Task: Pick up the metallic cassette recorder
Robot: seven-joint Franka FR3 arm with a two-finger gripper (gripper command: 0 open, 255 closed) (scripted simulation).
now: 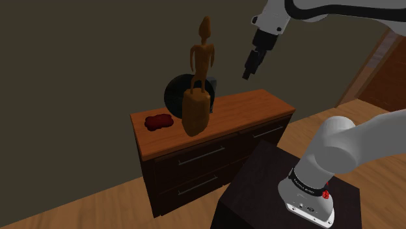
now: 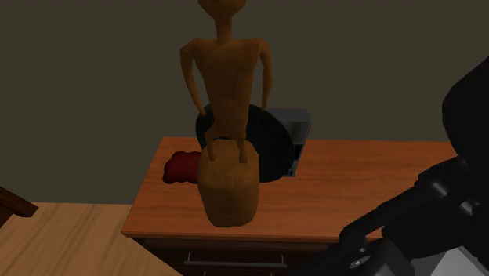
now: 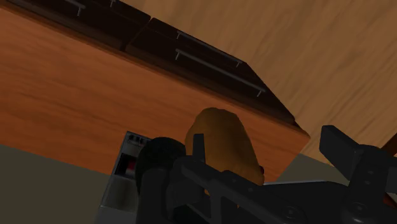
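Note:
The cassette recorder is a grey metallic box standing at the back of the wooden dresser top, against the wall. A black round disc and a tall brown wooden figure stand in front of it and hide most of it. In the second exterior view the recorder peeks out past the disc. My gripper hangs in the air above the dresser, toward the shoulder view's right of the recorder and well clear of it. In the wrist view its fingers stand apart with nothing between them, above the recorder.
A small red object lies on the dresser near its end at the shoulder view's left. The dresser has dark drawers with metal handles. Its stand-side end is bare wood. A wooden floor surrounds it, and a dark wall rises behind.

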